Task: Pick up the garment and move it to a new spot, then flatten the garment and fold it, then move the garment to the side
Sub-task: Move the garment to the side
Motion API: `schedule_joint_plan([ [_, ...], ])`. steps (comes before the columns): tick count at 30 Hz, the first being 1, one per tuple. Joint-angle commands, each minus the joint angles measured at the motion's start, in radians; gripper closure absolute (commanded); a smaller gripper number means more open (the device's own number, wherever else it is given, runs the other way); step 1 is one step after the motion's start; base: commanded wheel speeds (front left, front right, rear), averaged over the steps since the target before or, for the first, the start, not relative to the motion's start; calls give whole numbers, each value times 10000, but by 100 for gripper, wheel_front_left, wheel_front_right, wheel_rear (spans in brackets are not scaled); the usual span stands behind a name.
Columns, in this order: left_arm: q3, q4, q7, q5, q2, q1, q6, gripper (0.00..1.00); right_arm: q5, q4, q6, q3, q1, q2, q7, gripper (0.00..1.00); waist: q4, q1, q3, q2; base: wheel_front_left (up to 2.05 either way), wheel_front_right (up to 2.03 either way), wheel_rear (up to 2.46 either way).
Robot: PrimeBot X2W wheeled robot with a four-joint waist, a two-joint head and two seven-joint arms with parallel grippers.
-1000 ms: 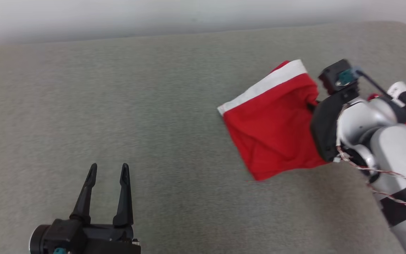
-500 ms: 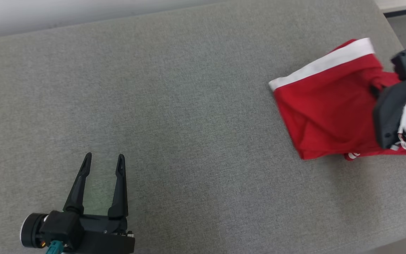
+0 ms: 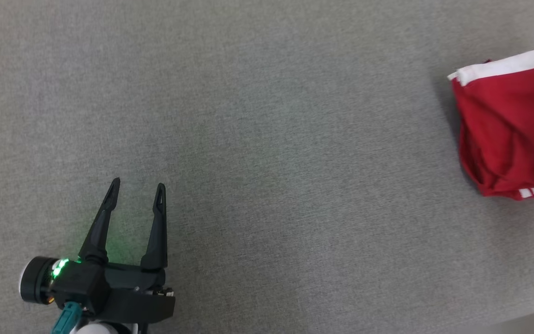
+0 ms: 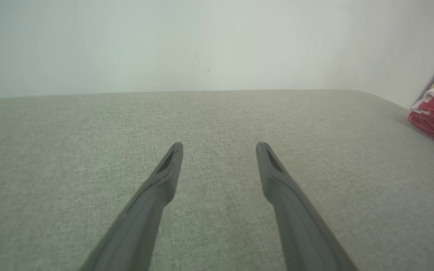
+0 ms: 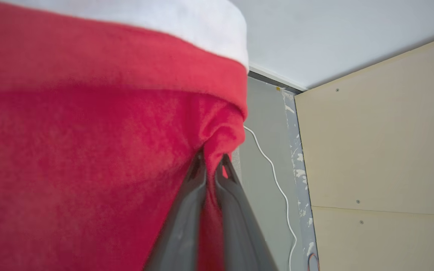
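Garment (image 3: 510,130) of red folded cloth with a white band sits at the right end of the grey fabric surface (image 3: 267,139), pinched tight by our right gripper (image 5: 212,160). Our left gripper (image 3: 137,184) hovers well apart, fingers (image 3: 157,222) wide. Our head view has shifted, and our right gripper has carried the garment farther right.

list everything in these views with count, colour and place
red fabric garments with white parts: at least two, red and white, right edge of head view
grey fabric-covered surface: one, grey, under garments and left gripper
pale wall: one, off-white, beyond the surface's far edge
beige flat panels: two, beige, right side of right wrist view
thin white cable: one, white, left of the panels
left gripper: one, dark, lower left of head view, open
right gripper: one, dark, shut on one garment
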Motion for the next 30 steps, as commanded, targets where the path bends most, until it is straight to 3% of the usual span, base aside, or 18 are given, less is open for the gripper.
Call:
schedule_joint_plan([
  [1, -30, -59, -26, 62, 93, -163, -20, 0, -195, 199, -4, -20, -145, -182, -254, 100, 300, -1, 427, -1, 0, 0, 0],
  [9, -181, -328, -26, 180, 166, -591, -34, 0, -820, 1578, -4, -787, -400, -567, -1400, 100, 685, -1, 1032, -1, 0, 0, 0],
  [15, -182, -442, -26, 289, 262, -598, -38, 0, -1278, 2288, -4, -1596, -346, -29, -1732, 100, 630, -1, 1056, -1, 0, 0, 0],
  [16, -170, -440, -26, 297, 279, -577, -38, 0, -1406, 2346, -4, -1691, -350, 45, -1758, 64, 594, -1, 1027, -1, 0, 0, 0],
  [17, -155, -424, -26, 300, 290, -549, -39, 0, -1450, 2384, -4, -1771, -347, 182, -1848, 22, 552, -1, 968, -1, 0, 0, 0],
  [18, -156, -412, -26, 327, 296, -526, -39, 0, -1469, 2379, -4, -1898, -380, 303, -2002, 0, 522, -1, 919, -1, 0, 0, 0],
  [24, -111, -515, -26, 196, 176, -357, -40, 0, -1445, 2274, -4, -2452, -262, 969, -2924, 0, 424, -1, 278, -1, 0, 0, 0],
  [30, 173, -177, -26, -80, 7, 153, -41, 0, -660, 1821, -4, -2528, 287, 1724, -4354, 0, 427, -1, -1024, -1, 0, 0, 0],
])
